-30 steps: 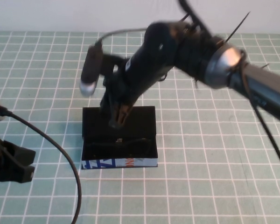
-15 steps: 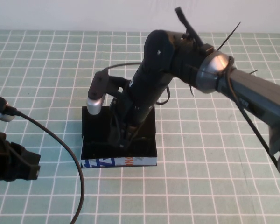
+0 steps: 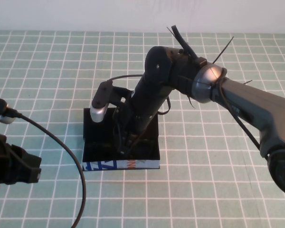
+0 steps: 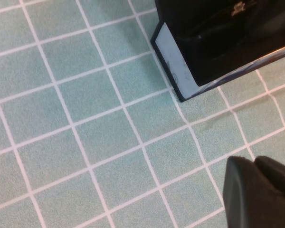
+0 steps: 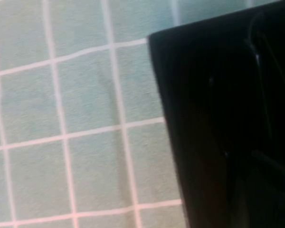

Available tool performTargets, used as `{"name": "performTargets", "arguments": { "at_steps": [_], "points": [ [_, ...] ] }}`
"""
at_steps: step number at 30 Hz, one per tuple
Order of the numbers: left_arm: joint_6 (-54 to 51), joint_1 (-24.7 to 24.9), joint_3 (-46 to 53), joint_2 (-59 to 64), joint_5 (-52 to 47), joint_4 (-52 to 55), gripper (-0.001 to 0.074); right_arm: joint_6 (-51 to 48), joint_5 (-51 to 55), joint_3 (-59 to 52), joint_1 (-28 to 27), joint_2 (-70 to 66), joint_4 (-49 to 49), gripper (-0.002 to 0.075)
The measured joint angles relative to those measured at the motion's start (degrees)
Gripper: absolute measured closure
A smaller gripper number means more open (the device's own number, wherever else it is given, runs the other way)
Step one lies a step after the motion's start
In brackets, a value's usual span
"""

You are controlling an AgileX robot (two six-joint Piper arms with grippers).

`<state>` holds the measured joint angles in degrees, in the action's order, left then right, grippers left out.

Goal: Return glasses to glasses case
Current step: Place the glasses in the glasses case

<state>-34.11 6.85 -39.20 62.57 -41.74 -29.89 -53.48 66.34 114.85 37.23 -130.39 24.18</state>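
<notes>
Your right arm has swung lower over the past second, and its right hand (image 3: 125, 149) now reaches down into the open glasses case (image 3: 121, 165). The case sits on the green gridded table (image 3: 204, 180), its light-blue printed front facing the robot. You cannot make out the glasses against the black lining, nor can you tell whether the right hand's fingers are spread or closed. Your left hand (image 3: 12, 164) hovers at the table's left edge, well apart from the case; its fingers (image 4: 259, 192) appear pressed together, holding nothing.
</notes>
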Motion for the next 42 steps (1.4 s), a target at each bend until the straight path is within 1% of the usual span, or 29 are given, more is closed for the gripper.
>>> {"name": "performTargets", "arguments": {
  "at_steps": [11, 25, 28, 34, 37, 42],
  "points": [
    [0.0, 0.0, 0.0, 0.0, 0.0, -0.13, 0.0735, 0.87, -2.29, 0.0, -1.77, -0.04, -0.48, 0.0737],
    [-0.03, 0.0, 0.0, 0.0, 0.0, -0.55, 0.0735, 0.24, -3.87, 0.18, -1.77, 1.05, -1.13, 0.0734],
    [-0.03, 0.0, 0.0, 0.0, 0.0, -0.55, 0.0735, -2.16, -3.74, 0.27, -1.77, 2.19, -1.54, 0.0693],
    [-0.14, 0.0, 0.0, 0.0, 0.0, -0.55, 0.0735, -2.75, -3.19, 0.61, -1.77, 3.19, -4.05, 0.0531],
    [-0.14, 0.0, 0.0, 0.0, 0.0, -0.55, 0.0735, -2.75, -2.82, 0.61, -1.77, 3.19, -4.08, 0.0501],
    [-0.14, 0.0, 0.0, 0.0, 0.0, -0.55, 0.0735, -2.75, -2.69, 0.61, -1.77, 2.69, -3.83, 0.0491]
  ]
}}
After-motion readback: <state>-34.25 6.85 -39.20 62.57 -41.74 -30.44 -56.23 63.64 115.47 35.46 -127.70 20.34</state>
